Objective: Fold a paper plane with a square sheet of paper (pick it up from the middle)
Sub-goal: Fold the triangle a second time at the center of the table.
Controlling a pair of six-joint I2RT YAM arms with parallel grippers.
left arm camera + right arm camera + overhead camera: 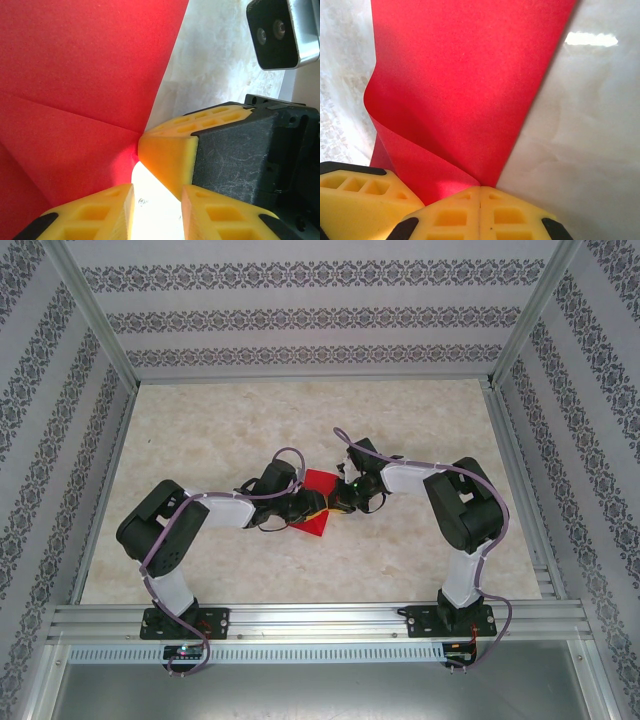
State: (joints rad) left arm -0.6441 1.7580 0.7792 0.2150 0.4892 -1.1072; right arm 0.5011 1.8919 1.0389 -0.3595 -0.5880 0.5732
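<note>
The square sheet of paper is bright red and lies mid-table between both arms, partly folded, with a crease across it. In the right wrist view the paper curls up in a loose flap whose corner runs into my right gripper, which is shut on that corner. My left gripper stands open just beside the same corner, with bare bright table between its fingers. The right gripper's yellow fingers touch the paper's edge directly ahead of it. From above, the left gripper and right gripper nearly meet over the sheet.
The marble-patterned table is fenced by aluminium rails and patterned walls. The right wrist's camera housing hangs close above the left gripper. A left finger shows beside the right gripper.
</note>
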